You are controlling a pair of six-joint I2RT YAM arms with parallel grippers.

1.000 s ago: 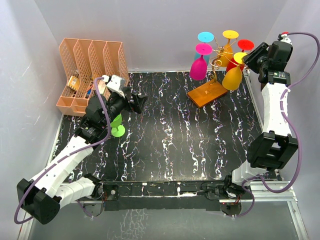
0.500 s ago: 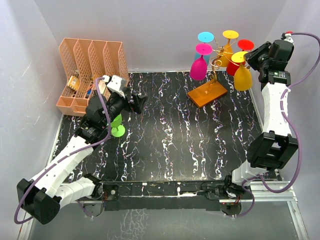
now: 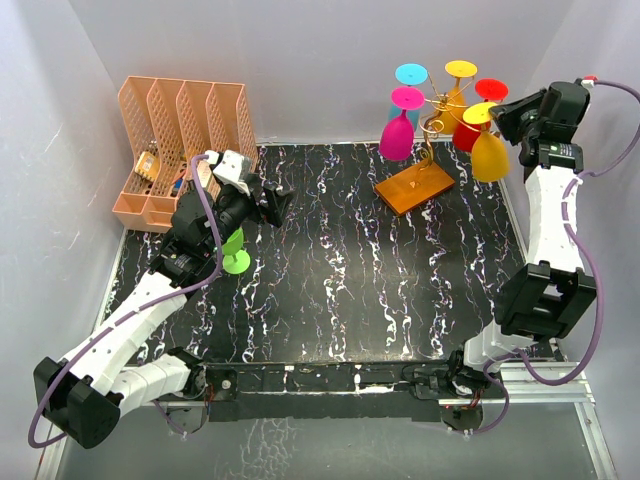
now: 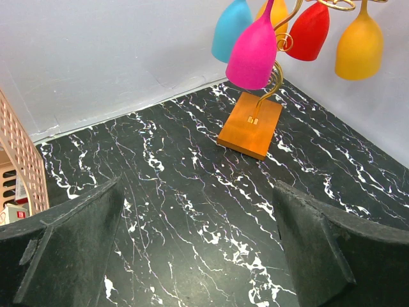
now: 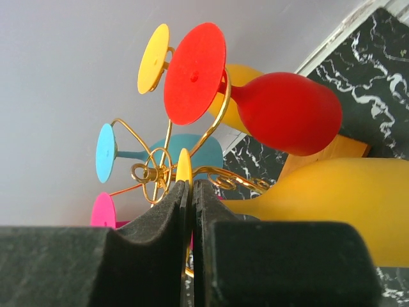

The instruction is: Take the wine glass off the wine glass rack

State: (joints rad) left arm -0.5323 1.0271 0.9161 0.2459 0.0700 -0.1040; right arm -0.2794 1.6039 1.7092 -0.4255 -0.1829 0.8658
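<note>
The wine glass rack, gold wire (image 3: 436, 108) on an orange-brown base (image 3: 415, 186), stands at the back right. Pink (image 3: 398, 132), blue (image 3: 411, 75), red (image 3: 489, 91) and orange-yellow (image 3: 460, 70) glasses hang on it upside down. My right gripper (image 3: 503, 110) is shut on the foot (image 5: 184, 167) of a yellow wine glass (image 3: 488, 152), holding it bowl-down just right of the rack's curled arms (image 5: 243, 182). My left gripper (image 3: 270, 203) is open and empty over the table's left part. In the left wrist view the rack base (image 4: 249, 125) lies far ahead.
A peach file organizer (image 3: 180, 140) stands at the back left. A green glass (image 3: 235, 256) stands on the table under my left arm. The back wall is close behind the rack, and the right wall is close to my right arm.
My right gripper has tilted the bowl of the yellow wine glass to the right, away from the rack's stem. The left arm has not moved.
</note>
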